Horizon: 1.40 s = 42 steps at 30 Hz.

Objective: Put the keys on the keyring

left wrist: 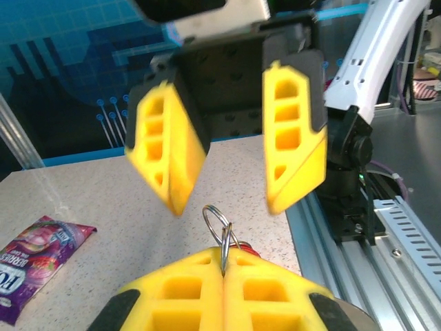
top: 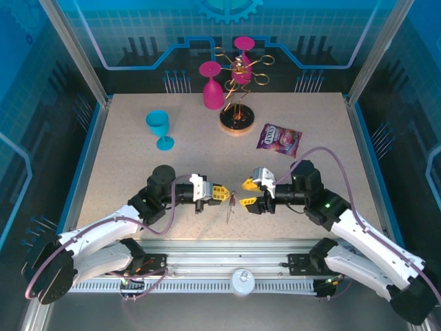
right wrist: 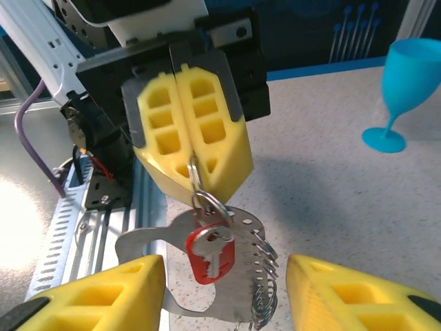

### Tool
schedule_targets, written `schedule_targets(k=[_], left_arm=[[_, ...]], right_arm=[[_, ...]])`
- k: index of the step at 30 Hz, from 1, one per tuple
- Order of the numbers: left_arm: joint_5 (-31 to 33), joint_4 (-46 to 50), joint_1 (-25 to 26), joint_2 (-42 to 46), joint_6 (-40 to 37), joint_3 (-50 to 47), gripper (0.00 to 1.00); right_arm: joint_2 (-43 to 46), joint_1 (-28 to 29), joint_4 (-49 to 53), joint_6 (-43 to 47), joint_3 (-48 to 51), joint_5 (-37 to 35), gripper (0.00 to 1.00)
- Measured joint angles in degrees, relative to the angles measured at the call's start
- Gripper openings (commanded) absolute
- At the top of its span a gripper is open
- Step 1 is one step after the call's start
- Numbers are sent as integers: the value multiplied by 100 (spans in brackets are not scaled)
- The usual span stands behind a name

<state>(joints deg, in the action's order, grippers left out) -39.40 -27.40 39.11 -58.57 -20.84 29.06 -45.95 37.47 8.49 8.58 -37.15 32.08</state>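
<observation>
In the top view, the left gripper point(top: 222, 194) and right gripper point(top: 243, 193) face each other at 6 o'clock on the worktop point(top: 124, 172), close to its near edge. The keyring point(top: 231, 207) dangles between them. A blue cup point(top: 160, 127) stands well apart at 10 o'clock.

In the left wrist view, the arm's own fingers point(left wrist: 179, 289) are clenched on a thin silver ring point(left wrist: 216, 219) that pokes out of their seam at 12 o'clock. The opposite pair stands released, one finger at 10 and one at 2 o'clock, touching nothing.

In the right wrist view, the red key point(right wrist: 209, 254) hangs under that pinched ring, flat against the keyring's grey metal loop. A coil of small rings point(right wrist: 265, 265) sits at 4 o'clock. The right arm's spread fingers flank the bundle at 8 and 4 o'clock.

The bundle looks light, stiff and slick, and free to swing. The key's flat plastic head seems the surest place to grip, since the wire ring would likely slip
</observation>
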Motion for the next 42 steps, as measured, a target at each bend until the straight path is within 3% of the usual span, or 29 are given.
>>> schedule_targets(k=[5,10,20,23,29,30,33,37,42], left_arm=[[166,-210,2,-133,184,0,0],[208,-457,63,-271,426,-50,0],[214,-807,201,-339,645,-122,0],[216,-901,201,-339,730,-155,0],[256,-890,199,-339,737,-243,0],[258,-885,199,-337,721,-260,0],[260,-874,201,-326,634,-267,0],[256,-890,210,-264,492,-267,0],[256,-887,210,-260,387,-264,0]], right_arm=[[17,682,-70,-4,179,-787,52],[-295,944,-302,-7,229,-1427,45],[-201,1025,-286,50,227,-2166,6],[-197,1045,-192,92,219,-2286,0],[-774,1091,144,133,-76,-2107,3],[-857,1091,179,133,-118,-2050,7],[-872,1093,282,168,-133,-1961,34],[-407,1067,431,140,-63,-2063,46],[699,997,332,221,225,-2225,46]])
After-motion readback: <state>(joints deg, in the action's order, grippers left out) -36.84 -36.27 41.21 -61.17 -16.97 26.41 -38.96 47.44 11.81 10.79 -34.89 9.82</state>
